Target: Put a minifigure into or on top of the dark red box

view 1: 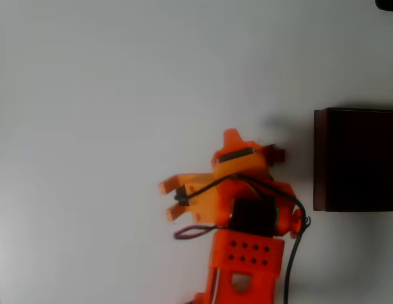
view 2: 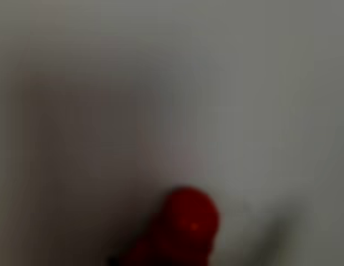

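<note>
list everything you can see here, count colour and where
minifigure: one, bright red, blurred at the bottom edge of the wrist view; in the overhead view a small red bit at the arm's right side, left of the box
dark red box: one, maroon walls with near-black inside, right edge of the overhead view, on the table
table: one, white, under everything
cables: two, one black, looping over the arm, one dark reddish, in a loop at the arm's left side
gripper: one, orange, centre of the overhead view; whether open or shut is unclear

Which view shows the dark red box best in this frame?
The overhead view: the dark red box sits at the right edge with its maroon wall and dark inside clear, though the frame cuts it off. The wrist view is blurred, with a red blob at the bottom, probably the minifigure.
</note>
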